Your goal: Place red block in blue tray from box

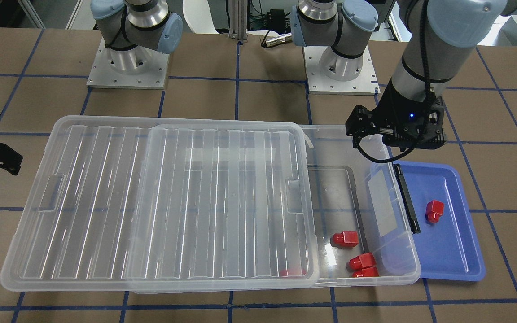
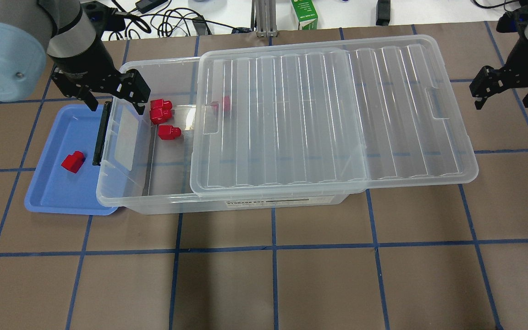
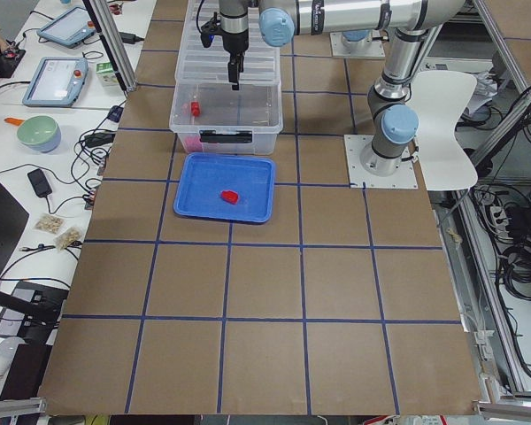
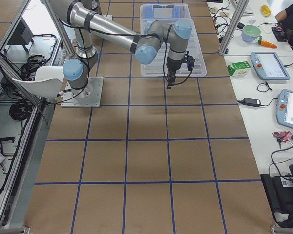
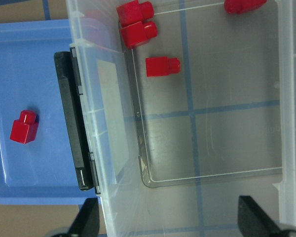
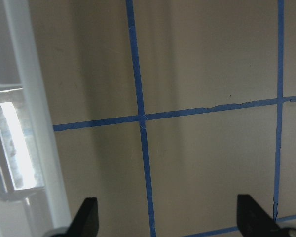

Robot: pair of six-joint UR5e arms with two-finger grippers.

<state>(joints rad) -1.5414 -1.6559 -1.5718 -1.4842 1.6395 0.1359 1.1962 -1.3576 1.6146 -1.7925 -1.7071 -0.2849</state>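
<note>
Left claw (image 2: 117, 104) is hanging wide open and empty over the uncovered end of the box (image 2: 122, 195). That end is overlapping the blue tray (image 2: 44, 197), where one red block (image 2: 73, 161) is lying. Right claw (image 2: 506, 94) is hovering open, gripping nothing, beyond the offset lid (image 2: 319, 114). A front label (image 2: 268, 200) is reading "STORAGE BOX". Blue tape is gridding the brown counter (image 2: 273, 284), and cables (image 2: 167, 20) are trailing along its far edge.

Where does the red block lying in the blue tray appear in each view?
Exterior front-facing: red block right of centre, just right of the black latch.
Overhead exterior: far left, left of the latch.
Exterior left: upper middle, below the latch.
Exterior right: not visible.
Left wrist: left side, left of the latch.
Right wrist: not in it.
Shared landmark: the latch.
</note>
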